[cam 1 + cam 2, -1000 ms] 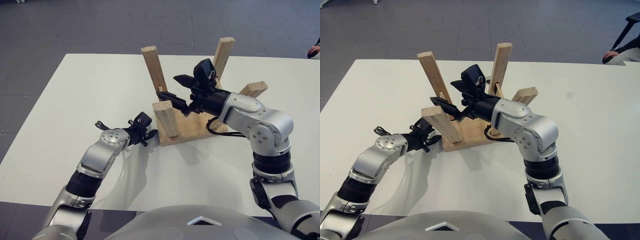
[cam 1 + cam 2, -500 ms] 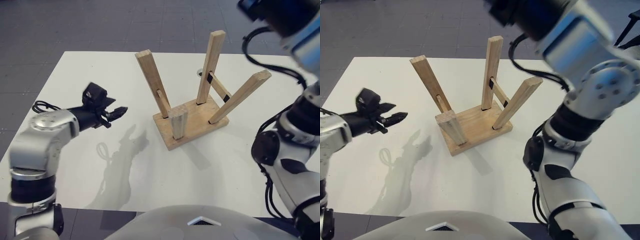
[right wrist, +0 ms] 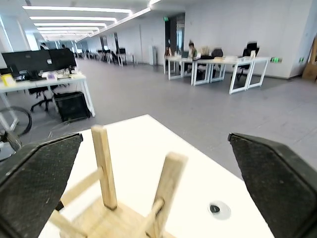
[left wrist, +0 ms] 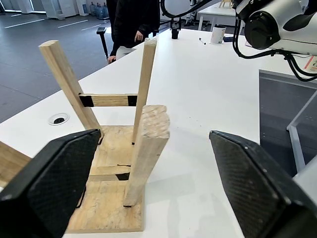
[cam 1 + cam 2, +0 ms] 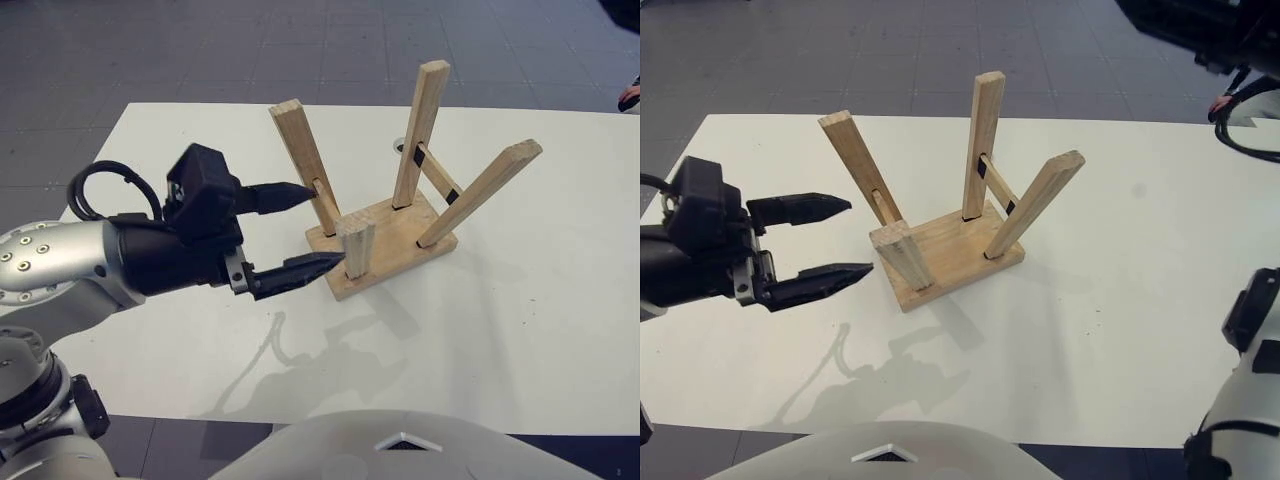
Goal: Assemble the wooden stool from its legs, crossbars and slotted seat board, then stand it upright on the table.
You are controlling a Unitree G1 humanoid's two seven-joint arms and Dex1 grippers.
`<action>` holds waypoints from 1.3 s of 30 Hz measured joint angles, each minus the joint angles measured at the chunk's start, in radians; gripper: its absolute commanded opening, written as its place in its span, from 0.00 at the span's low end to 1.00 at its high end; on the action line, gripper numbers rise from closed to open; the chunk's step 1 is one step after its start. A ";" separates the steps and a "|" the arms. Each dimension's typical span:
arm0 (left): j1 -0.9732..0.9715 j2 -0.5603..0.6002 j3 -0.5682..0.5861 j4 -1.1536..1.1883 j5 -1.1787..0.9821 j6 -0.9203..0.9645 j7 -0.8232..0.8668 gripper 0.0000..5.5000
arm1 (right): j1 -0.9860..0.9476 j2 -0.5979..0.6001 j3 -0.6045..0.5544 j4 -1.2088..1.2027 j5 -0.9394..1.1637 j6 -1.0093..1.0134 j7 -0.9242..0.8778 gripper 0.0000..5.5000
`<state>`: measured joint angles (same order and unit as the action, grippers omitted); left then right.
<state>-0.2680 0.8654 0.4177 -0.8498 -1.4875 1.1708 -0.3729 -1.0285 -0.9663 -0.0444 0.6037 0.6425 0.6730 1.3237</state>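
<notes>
The left tool (image 5: 861, 235), fingers spread wide and empty, hovers just left of the stool (image 5: 950, 250), near its closest leg (image 5: 902, 255) but apart from it. The stool sits upside down on the white surface (image 5: 1120, 300), seat board flat, legs pointing up. The right tool (image 3: 154, 139), also spread and empty, hangs well above.

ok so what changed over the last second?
The right tool pulled out from between the legs of the stool and rose high above it, open. The left tool drew back from the near corner of the seat board, then opened and came forward, level with the short near leg. The stool stays upside down on its seat board, ungripped. The view itself barely shifted.
</notes>
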 measured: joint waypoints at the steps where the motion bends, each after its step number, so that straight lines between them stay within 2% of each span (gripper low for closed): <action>1: 0.002 0.005 -0.024 -0.002 -0.017 -0.016 0.022 0.74 | -0.007 0.000 0.013 0.042 -0.032 -0.027 0.025 1.00; 7: 0.006 0.005 -0.205 -0.005 0.005 -0.086 0.203 0.74 | -0.051 0.003 0.027 0.144 -0.140 -0.090 0.130 1.00; 13: 0.012 -0.037 -0.338 0.011 0.047 -0.136 0.292 0.74 | -0.053 0.015 0.019 0.181 -0.178 -0.103 0.161 1.00; 18: -0.004 -0.098 -0.396 0.049 0.104 -0.189 0.312 0.60 | -0.047 0.017 0.026 0.196 -0.225 -0.153 0.190 1.00; 21: -0.016 -0.133 -0.431 0.058 0.139 -0.204 0.300 0.50 | -0.036 0.005 0.061 0.329 -0.347 -0.319 0.187 1.00; 22: -0.016 -0.135 -0.446 0.058 0.150 -0.209 0.283 0.44 | -0.040 -0.010 0.064 0.396 -0.377 -0.366 0.189 1.00; 24: -0.011 -0.131 -0.450 0.057 0.164 -0.216 0.238 0.39 | -0.057 -0.039 0.067 0.452 -0.405 -0.403 0.244 1.00; 27: 0.023 -0.092 -0.442 0.065 0.212 -0.231 0.149 0.29 | -0.026 -0.059 0.155 0.385 -0.326 -0.396 0.283 1.00; 33: 0.031 -0.014 -0.401 0.158 0.355 -0.304 -0.103 0.25 | 0.214 -0.131 0.378 -0.007 -0.016 -0.351 0.291 1.00; 39: 0.070 0.019 -0.377 0.215 0.479 -0.396 -0.338 0.25 | 0.263 -0.168 0.420 -0.170 0.073 -0.305 0.291 1.00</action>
<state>-0.1982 0.8845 0.0408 -0.6344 -1.0090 0.7745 -0.7112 -0.7657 -1.1348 0.3757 0.4334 0.7153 0.3679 1.6146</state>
